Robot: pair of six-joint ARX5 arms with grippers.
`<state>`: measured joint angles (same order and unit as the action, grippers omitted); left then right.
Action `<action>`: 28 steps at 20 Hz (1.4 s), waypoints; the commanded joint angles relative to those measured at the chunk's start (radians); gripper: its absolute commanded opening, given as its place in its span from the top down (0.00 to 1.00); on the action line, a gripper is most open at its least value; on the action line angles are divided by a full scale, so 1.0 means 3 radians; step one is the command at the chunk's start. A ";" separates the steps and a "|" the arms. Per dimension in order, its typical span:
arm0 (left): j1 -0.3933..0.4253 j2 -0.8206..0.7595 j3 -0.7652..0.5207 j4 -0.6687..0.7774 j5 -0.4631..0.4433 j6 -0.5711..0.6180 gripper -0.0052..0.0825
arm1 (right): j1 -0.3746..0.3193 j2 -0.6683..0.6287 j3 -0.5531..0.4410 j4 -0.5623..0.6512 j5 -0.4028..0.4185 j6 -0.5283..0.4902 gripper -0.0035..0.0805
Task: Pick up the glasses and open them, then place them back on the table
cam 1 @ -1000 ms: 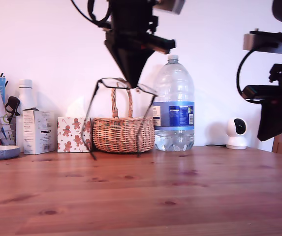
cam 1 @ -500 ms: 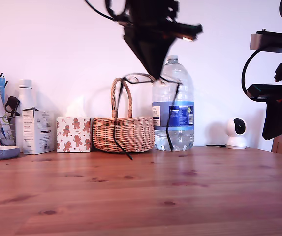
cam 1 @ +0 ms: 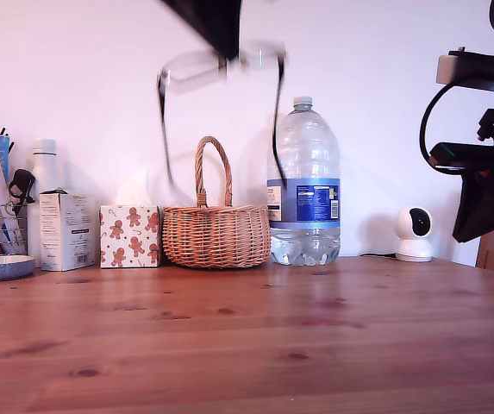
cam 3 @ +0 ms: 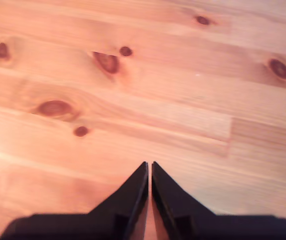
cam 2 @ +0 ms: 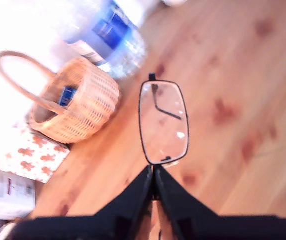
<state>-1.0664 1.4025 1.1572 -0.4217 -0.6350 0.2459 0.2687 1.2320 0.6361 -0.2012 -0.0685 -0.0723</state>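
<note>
The glasses (cam 1: 221, 65) hang high in the air near the top centre of the exterior view, well above the table (cam 1: 247, 336): thin black frame, clear lenses, both temple arms swung open and dangling down, one toward the basket (cam 1: 216, 233), the other in front of the water bottle (cam 1: 304, 185); the frame is motion-blurred there. In the first wrist view one rectangular lens w/ rounded corners shows sharply (cam 2: 162, 122), a temple arm visible through it, the wood tabletop (cam 2: 232, 100) far below. My first gripper (cam 2: 153, 172) has its jaws pressed nearly together, pinching the frame at the lens rim next to the bridge; in the exterior view it's the dark wedge (cam 1: 212, 21) at the top edge. My second gripper (cam 3: 149, 167) has its tips closed w/ only a hairline gap, nothing between them, hovering over bare knotty wood (cam 3: 133, 75); its arm sits at the exterior view's right edge, well apart from the glasses.
</note>
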 commanded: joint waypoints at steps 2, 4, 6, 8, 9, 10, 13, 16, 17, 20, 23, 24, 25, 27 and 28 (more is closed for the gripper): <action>-0.0167 0.0008 -0.0326 0.0181 -0.0134 0.0238 0.96 | -0.0013 -0.0003 -0.0013 0.0013 -0.0015 0.0019 0.97; -0.0317 -0.0067 -0.0556 0.0361 -0.0219 0.0378 0.96 | -0.0011 -0.0003 -0.0013 0.0006 -0.0015 0.0019 0.97; -0.0426 -0.0215 -0.0837 0.0587 -0.0173 0.0690 0.96 | -0.0011 -0.0003 -0.0011 0.0011 -0.0015 0.0018 0.97; -0.0507 -0.0394 -0.1129 0.0828 -0.0048 0.0858 0.96 | -0.0013 -0.0003 -0.0011 0.0022 -0.0017 0.0018 0.97; -0.0540 -0.0486 -0.1258 0.0918 -0.0005 0.1007 0.96 | -0.0013 -0.0003 -0.0011 0.0028 -0.0017 0.0018 0.97; -0.0562 -0.0566 -0.1359 0.0998 0.0019 0.1172 0.96 | -0.0013 -0.0003 -0.0011 0.0036 -0.0019 0.0018 0.97; -0.0576 -0.0793 -0.1563 0.1109 0.0202 0.1601 0.96 | -0.0011 -0.0003 -0.0013 0.0056 -0.0038 0.0019 0.97; -0.0576 -0.0951 -0.1719 0.1197 0.0333 0.1840 0.96 | -0.0013 -0.0003 -0.0011 0.0069 -0.0038 0.0018 0.97; -0.0576 -0.0956 -0.1751 0.1226 0.0348 0.1977 0.96 | -0.0013 -0.0003 -0.0011 0.0076 -0.0037 0.0018 0.97; -0.0575 -0.0944 -0.1766 0.1236 0.0373 0.2193 0.96 | -0.0011 -0.0003 -0.0011 0.0081 -0.0039 0.0018 0.97; -0.0575 -0.0941 -0.1766 0.1221 0.0493 0.2567 0.96 | -0.0013 -0.0003 -0.0013 0.0104 -0.0039 0.0018 0.97; -0.0563 -0.0931 -0.1766 0.1219 0.0565 0.2645 0.96 | -0.0013 -0.0003 -0.0011 0.0111 -0.0039 0.0018 0.97; -0.0549 -0.0919 -0.1766 0.1219 0.0622 0.2725 0.96 | -0.0011 -0.0003 -0.0011 0.0114 -0.0039 0.0018 0.97; -0.0506 -0.0871 -0.1766 0.1236 0.0724 0.2773 0.96 | -0.0011 -0.0003 -0.0011 0.0113 -0.0038 0.0019 0.97; -0.0488 -0.0828 -0.1766 0.1236 0.0806 0.2773 0.96 | -0.0013 -0.0003 -0.0011 0.0111 -0.0038 0.0018 0.97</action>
<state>-1.2179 1.1305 0.6468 -0.0650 -0.4072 1.0748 0.2680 1.2320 0.6361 -0.1757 -0.0765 -0.0719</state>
